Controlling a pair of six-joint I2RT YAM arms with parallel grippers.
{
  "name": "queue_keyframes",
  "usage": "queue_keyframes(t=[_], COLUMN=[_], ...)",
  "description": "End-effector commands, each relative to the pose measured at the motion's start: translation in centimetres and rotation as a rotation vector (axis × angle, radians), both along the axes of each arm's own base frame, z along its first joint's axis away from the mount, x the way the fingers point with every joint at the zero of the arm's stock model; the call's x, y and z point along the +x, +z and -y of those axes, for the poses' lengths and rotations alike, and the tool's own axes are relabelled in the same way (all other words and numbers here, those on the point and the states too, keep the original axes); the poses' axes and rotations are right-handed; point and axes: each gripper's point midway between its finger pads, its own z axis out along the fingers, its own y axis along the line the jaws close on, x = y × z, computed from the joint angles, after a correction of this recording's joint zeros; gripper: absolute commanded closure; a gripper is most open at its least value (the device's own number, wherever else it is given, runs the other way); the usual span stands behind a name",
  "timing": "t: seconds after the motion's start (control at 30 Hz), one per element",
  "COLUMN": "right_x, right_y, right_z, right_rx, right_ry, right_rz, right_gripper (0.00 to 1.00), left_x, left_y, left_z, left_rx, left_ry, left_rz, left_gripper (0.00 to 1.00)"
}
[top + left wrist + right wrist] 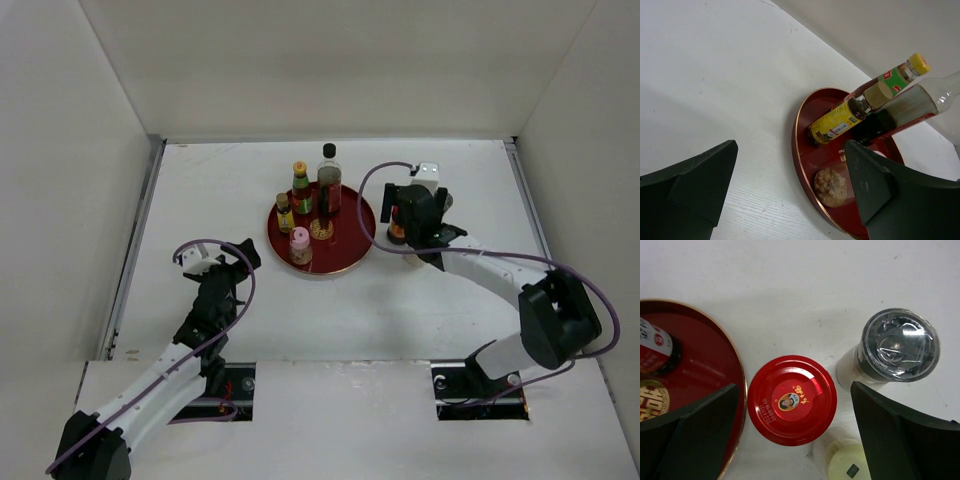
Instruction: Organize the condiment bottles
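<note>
Right gripper (793,387): fingers spread wide, holding nothing, poised over the red-lidded jar (792,400) with one finger to each side. The jar stood on the table (300,320), off the tray (348,245) but just beside its rim. The grey-lidded bottle (900,344) was close on the jar's other side, with the cream-lidded jar (846,466) near both.

Left gripper (790,147): also open and empty, hanging near the tray's left edge.

On the tray:
- black-capped bottle (329,175)
- tall yellow-capped bottle (300,183)
- short brown-capped bottle (285,212)
- pink-capped jar (300,246)
- gold disc (322,229) at the centre; I could not tell whether it was a lid or an emblem.

Risks, as I judged them:
- There was little room around the red-lidded jar. A finger coming down on the tray side could catch the rim and jolt the four bottles standing there.
- The other finger could shove the grey-lidded bottle, which looked narrow and likely to topple.
- The wide lid might slip if gripped off-centre.
- Free space on the tray was on the right side, so setting a jar down further left could knock the tall bottles.

Surface: the table was white, matt and flat, with a faint grain. Plain white walls (300,60) closed it in on three sides.
</note>
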Motion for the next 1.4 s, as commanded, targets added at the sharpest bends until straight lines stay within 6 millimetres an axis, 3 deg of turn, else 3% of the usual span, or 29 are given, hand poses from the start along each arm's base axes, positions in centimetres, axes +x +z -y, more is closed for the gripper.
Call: queue_keyframes(t=[0.0,0.27,0.33,0.4,0.5,0.67,0.8,0.97,1.13,1.37], right_x=[1.2,2.8,3.0,3.3,3.5,3.2,1.7,1.0,1.8,3.9], right_y=[0.7,-2.1,-2.0,-1.4,1.2,8.7,11.0,10.4,9.7,7.1], right_z=[-0.5,-0.8,-0.8,-0.9,-0.8,-0.7,-5.1,-11.8,-17.8,-21.8], right_rx=[0.038,0.029,0.037,0.047,0.069,0.104,0.106,0.131,0.143,0.127], right_ry=[0.01,0.021,0.023,0.021,0.015,0.013,0.129,0.266,0.362,0.391], right_rz=[0.008,-0.067,-0.061,-0.039,0.024,0.204,0.234,0.23,0.238,0.222], right_gripper=[0.0,0.02,0.09,0.29,0.37,0.43,0.44,0.44,0.44,0.43], left_x=[0.1,0.2,0.3,0.3,0.2,0.4,0.3,0.2,0.3,0.4], left_y=[1.2,1.2,0.9,1.0,1.1,0.9,1.0,1.3,1.0,1.0], left_z=[0.5,0.4,0.2,0.3,0.2,0.3,0.0,0.1,0.3,0.3], left_rx=[-0.035,-0.035,-0.03,-0.03,-0.033,-0.03,-0.032,-0.037,-0.03,-0.029], left_ry=[-0.014,-0.01,-0.006,-0.008,-0.005,-0.009,0.001,-0.003,-0.011,-0.011], left_rz=[0.048,0.05,0.039,0.039,0.046,0.036,0.044,0.052,0.039,0.038], left_gripper=[0.11,0.11,0.11,0.11,0.11,0.11,0.11,0.11,0.11,0.11])
